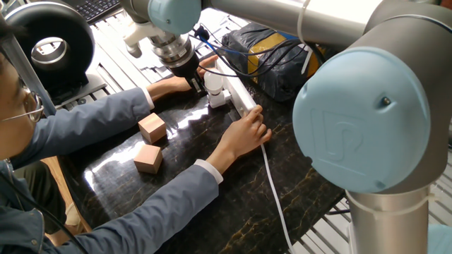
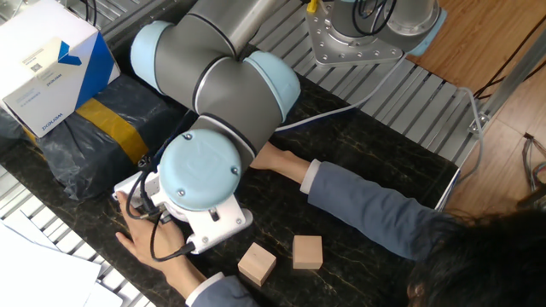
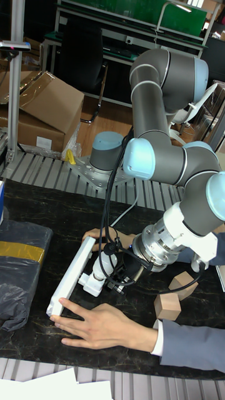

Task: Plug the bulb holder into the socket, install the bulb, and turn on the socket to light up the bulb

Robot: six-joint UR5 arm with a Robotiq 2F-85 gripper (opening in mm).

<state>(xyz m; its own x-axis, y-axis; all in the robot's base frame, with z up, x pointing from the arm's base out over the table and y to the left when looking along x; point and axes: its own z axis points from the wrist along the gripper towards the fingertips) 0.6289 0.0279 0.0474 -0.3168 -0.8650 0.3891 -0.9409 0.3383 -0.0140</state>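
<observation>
The holder (image 3: 89,284) looks plugged into the socket (image 3: 72,275) near the desk's middle. The gripper (image 1: 198,86) is shut beside the bulb (image 3: 103,263), which already sits in the holder, probably about to press the switch. Switching on remains.

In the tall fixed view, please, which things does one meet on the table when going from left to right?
Dark wrapped box → socket → bulb holder → gripper → nearer wooden block → farther wooden block.
</observation>
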